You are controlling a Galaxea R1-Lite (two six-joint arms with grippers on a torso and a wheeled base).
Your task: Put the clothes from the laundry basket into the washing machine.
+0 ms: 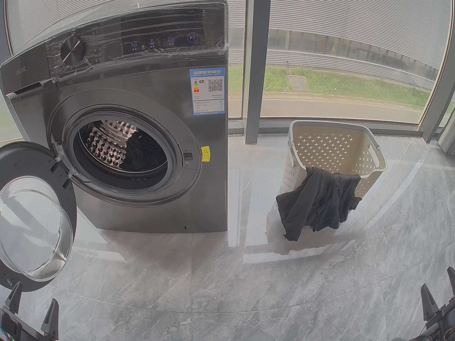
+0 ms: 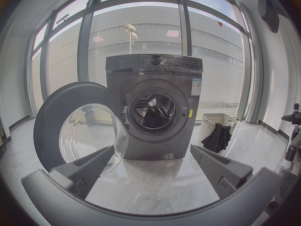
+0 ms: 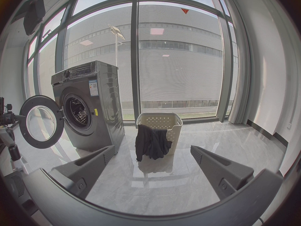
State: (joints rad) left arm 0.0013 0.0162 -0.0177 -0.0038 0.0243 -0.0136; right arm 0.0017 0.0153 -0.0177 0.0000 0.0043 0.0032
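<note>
A grey washing machine (image 1: 142,81) stands on the left with its round door (image 1: 33,219) swung open; something dark lies inside the drum (image 1: 137,150). To its right a cream laundry basket (image 1: 336,150) holds a dark garment (image 1: 320,202) draped over its front rim. My left gripper (image 1: 31,309) sits low at the near left, open and empty. My right gripper (image 1: 441,292) is low at the near right, open and empty too. Both are far from the basket. The left wrist view faces the washing machine (image 2: 156,107); the right wrist view faces the basket (image 3: 163,124) and garment (image 3: 152,142).
Glossy marble floor (image 1: 237,280) stretches between me and the appliances. A window wall with a grey pillar (image 1: 256,58) runs behind the machine and basket. The open door juts out toward the near left.
</note>
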